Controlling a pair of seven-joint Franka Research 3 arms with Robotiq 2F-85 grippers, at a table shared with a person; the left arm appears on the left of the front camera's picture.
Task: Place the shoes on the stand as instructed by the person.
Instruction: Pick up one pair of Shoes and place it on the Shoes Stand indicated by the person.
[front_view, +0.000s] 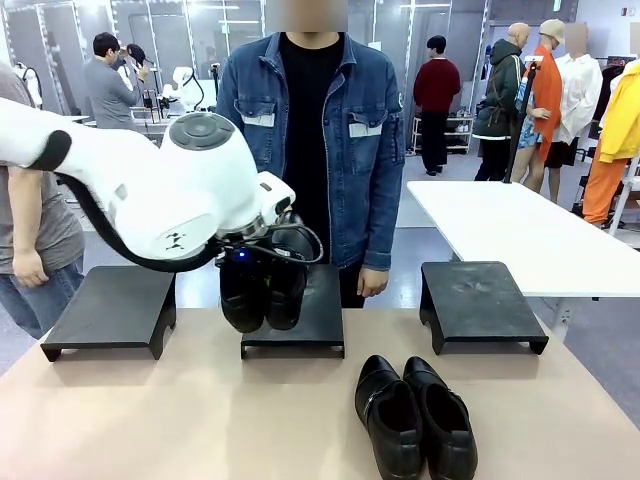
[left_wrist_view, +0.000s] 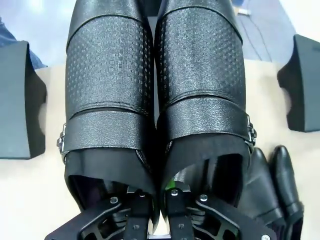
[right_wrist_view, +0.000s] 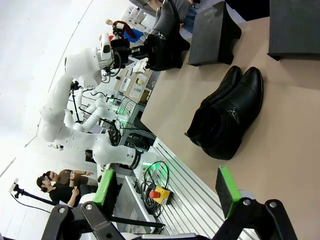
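Observation:
A pair of black shoes (front_view: 262, 290) with a strap and a textured panel (left_wrist_view: 152, 90) hangs toes down over the front of the middle stand (front_view: 318, 325). My left gripper (front_view: 255, 250) (left_wrist_view: 155, 200) is shut on the pair's inner walls, its fingers inside the shoe openings. Whether the toes touch the stand I cannot tell. A second pair of black shoes (front_view: 415, 415) (right_wrist_view: 227, 117) (left_wrist_view: 275, 185) lies on the table near the front right. The person (front_view: 310, 130) stands right behind the middle stand, one hand (front_view: 372, 283) hanging down. My right gripper (right_wrist_view: 166, 192) is open, above the table's edge.
Two more black stands sit on the tan table (front_view: 200, 420): a left stand (front_view: 110, 310) (left_wrist_view: 17, 100) and a right stand (front_view: 480, 300) (left_wrist_view: 302, 85). A white table (front_view: 520, 225) stands at the far right. A bystander's arm (front_view: 30, 230) is at the left edge.

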